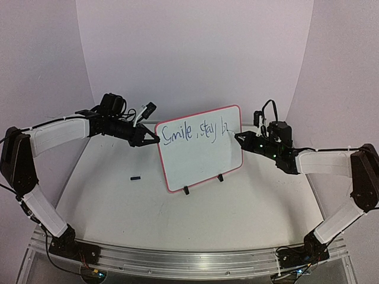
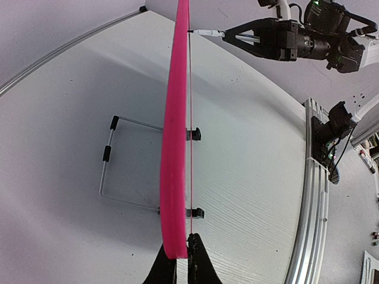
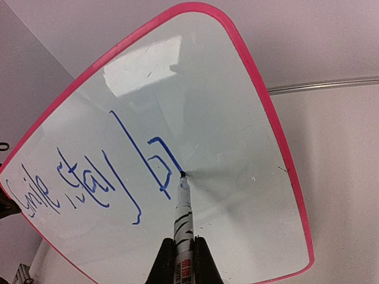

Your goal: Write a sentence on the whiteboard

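Observation:
The whiteboard stands upright on two black clip feet in the middle of the table, its red-pink frame tilted a little. Blue lettering, the sentence, reads "Smile, stay b" followed by a partial stroke. My left gripper is shut on the board's upper left edge; in the left wrist view the pink frame runs edge-on from between the jaws of that gripper. My right gripper is shut on a white marker, whose tip touches the board at the end of the last blue stroke.
A small black cap lies on the table left of the board. A wire stand sits behind the board. An aluminium rail runs along the near edge, with both arm bases on it.

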Tool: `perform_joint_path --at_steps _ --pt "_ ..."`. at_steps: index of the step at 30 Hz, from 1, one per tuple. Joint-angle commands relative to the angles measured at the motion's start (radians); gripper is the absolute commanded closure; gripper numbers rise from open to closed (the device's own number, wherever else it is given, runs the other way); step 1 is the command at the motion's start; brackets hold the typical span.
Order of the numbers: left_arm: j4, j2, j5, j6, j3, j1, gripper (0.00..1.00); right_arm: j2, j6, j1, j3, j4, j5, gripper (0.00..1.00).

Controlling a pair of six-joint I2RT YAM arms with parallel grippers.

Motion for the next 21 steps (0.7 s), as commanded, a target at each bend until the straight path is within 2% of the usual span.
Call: perform_joint_path --at_steps 1,21 --pt "-0.118 0.04 -0.043 0.043 -0.012 -0.029 1.0 -0.018 0.009 -0.001 -0.002 0.024 0.009 1.0" --pt "-0.118 0.042 -0.041 0.044 -0.009 -0.029 1.0 -0.025 -0.016 0.0 0.072 0.037 0.015 1.0"
